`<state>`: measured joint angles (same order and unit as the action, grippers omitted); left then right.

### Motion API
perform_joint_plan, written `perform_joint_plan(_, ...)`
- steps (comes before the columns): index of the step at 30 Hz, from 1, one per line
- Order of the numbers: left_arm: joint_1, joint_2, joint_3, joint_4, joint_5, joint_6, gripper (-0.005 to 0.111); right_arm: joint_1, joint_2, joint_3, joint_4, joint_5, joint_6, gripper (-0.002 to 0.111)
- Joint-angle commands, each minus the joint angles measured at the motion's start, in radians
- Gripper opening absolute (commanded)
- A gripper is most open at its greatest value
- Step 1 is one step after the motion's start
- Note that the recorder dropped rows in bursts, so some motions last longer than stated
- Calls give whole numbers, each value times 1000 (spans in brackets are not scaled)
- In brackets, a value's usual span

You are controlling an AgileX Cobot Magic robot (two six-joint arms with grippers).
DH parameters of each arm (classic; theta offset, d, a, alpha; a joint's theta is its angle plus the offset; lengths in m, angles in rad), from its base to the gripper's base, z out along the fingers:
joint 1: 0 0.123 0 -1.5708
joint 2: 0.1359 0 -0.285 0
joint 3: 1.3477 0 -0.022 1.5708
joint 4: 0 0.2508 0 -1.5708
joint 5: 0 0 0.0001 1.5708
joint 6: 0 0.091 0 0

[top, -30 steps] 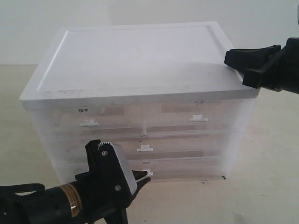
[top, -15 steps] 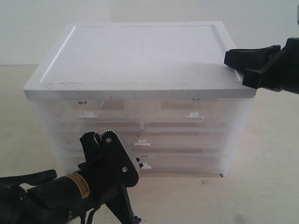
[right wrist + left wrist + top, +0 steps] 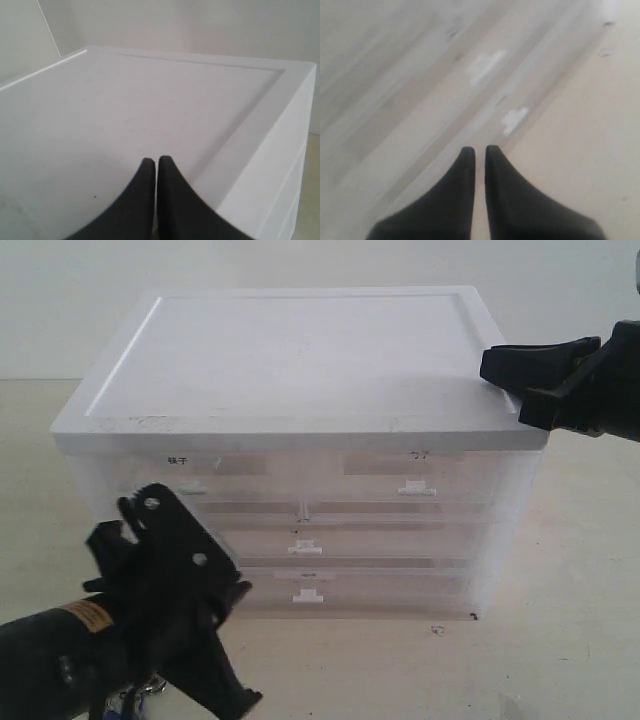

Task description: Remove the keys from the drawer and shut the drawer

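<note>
Cabinet: a translucent drawer cabinet [image 3: 300, 370] with a white top stands on the desk [image 3: 570, 640]; all its drawer fronts look flush.
Drawer: I take the drawer [image 3: 400, 592] of the task to be the lowest full-width one, with a small white tab handle. It appears pushed fully in.
Keys: the keys [image 3: 138, 696] are probably the small metal-looking bit with a touch of blue under the left arm, at the bottom edge of the exterior view. It is too small to be sure, and I cannot tell if it lies on the desk or hangs.
Left pincer [image 3: 478, 150]: closed to a thin slit with nothing between the fingers. It is low in front of the cabinet, near the drawer but apart from the handle.
Right pincer [image 3: 156, 161]: closed and holding nothing, at the right edge of the cabinet top. Whether it presses on the top I cannot tell.
Done: the drawer seems closed, and the keys seem to be out of it.
Left: in my judgement very little; only to confirm that the keys are free on the desk.
</note>
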<state>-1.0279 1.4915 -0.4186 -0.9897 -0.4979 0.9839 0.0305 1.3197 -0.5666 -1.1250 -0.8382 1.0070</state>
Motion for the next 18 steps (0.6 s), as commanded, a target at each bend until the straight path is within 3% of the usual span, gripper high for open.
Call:
perform_joint_plan(1, -5, -58, 10, -645, -37, 409, 5, 2, 11, 7, -48, 41, 7, 0)
perform_joint_plan(2, -5, -63, 10, -746, -35, 456, 5, 2, 11, 7, -48, 41, 7, 0)
perform_joint_plan(6, 7, -50, 29, -755, 112, 489, 5, 2, 11, 7, -53, 41, 11, 0)
perform_joint_plan(10, 44, -36, 29, -755, 160, 491, 7, 2, 11, 7, -71, 39, 31, 0)
perform_joint_plan(13, 69, -36, 29, -755, 224, 524, 25, 2, 11, 7, -73, 39, 30, 0)
perform_joint_plan(16, 77, -36, 29, -755, 257, 550, 53, 2, 11, 7, -73, 39, 30, 0)
perform_joint_plan(18, 77, -36, 29, -755, 240, 556, 63, 2, 11, 7, -73, 39, 30, 0)
